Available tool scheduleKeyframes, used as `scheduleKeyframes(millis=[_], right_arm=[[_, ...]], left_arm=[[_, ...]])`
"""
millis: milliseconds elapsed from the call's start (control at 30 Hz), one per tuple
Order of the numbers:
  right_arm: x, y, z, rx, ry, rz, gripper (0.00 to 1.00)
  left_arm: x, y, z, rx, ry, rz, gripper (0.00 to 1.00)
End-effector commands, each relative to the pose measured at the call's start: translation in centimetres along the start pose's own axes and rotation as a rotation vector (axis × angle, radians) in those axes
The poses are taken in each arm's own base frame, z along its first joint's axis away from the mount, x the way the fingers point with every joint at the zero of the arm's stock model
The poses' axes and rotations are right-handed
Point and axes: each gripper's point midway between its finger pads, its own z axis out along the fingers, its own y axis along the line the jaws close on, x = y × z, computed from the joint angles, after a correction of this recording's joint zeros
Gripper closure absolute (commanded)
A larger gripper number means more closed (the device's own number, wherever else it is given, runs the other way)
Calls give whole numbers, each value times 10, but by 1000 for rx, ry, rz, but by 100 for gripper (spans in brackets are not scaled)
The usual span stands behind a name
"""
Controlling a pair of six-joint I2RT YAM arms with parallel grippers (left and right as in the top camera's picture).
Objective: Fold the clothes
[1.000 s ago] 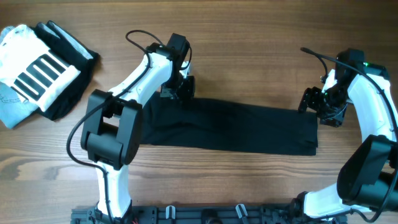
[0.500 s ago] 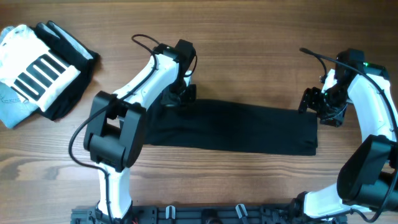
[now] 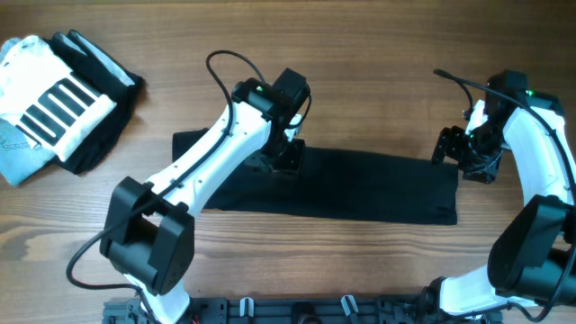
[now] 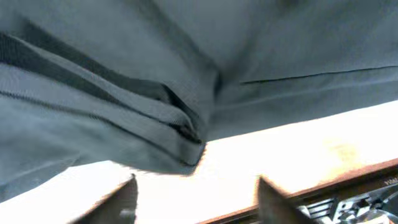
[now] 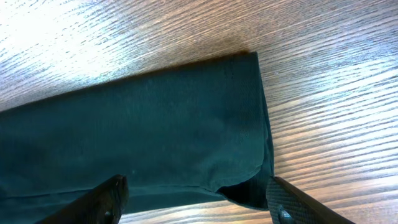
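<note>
The black garment (image 3: 360,189) lies flat on the wooden table as a long strip running left to right. My left gripper (image 3: 281,160) hovers over its far edge, left of the middle. In the left wrist view the garment's folded layers (image 4: 124,81) fill the upper part, and the left gripper (image 4: 196,199) is open with only bright table between its fingers. My right gripper (image 3: 461,157) is at the garment's far right corner. In the right wrist view the right gripper (image 5: 196,202) is open, with the garment's end (image 5: 137,130) lying just ahead of its fingers.
A pile with a white black-striped garment (image 3: 54,94), dark cloth and a light blue denim piece (image 3: 18,162) sits at the far left. A black rail (image 3: 297,310) runs along the table's front edge. The bases of both arms stand near the front.
My left arm has moved right along the garment's far edge, uncovering the garment's left end. The right arm has not moved.
</note>
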Motion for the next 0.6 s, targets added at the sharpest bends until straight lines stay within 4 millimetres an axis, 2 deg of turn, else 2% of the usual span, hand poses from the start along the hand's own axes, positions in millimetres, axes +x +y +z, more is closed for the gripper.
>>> scheduleKeyframes(millis=[0,100,167,200,267,300,367,433,467,500,533,567], right_arm=[[2,-3,1,7,5,-14,24],[3,-3,1,8,8,-14,24],[3,-3,1,7,8,-14,24],[3,-3,1,7,8,-14,24],[3,-3,1,7,8,-14,24],[3,-3,1,7,8,-14,24],[3,-3,1,7,8,-14,24],[3,-3,1,7,8,-13,24],[3,-3,1,7,8,-13,24],[3,-3,1,7,8,-13,24],[3,-3,1,7,8,-13,24],[3,-3,1,7,8,-14,24]], left_arm=[[-13,24,-2,-91,-54,-25,35],[-26,51,-11,-116,-88,-94,35],[-33,74,-15,-114,-96,-164,39],[-36,94,-15,-122,-103,-246,41],[-32,112,-9,-121,-85,-319,44],[-25,120,-2,-117,-59,-343,41],[-13,120,12,-73,-5,-367,34],[-4,121,29,-58,19,-367,34],[-2,122,38,-58,17,-366,38],[0,124,47,-58,18,-366,48],[3,125,54,-58,20,-366,59],[6,126,58,-60,25,-367,74]])
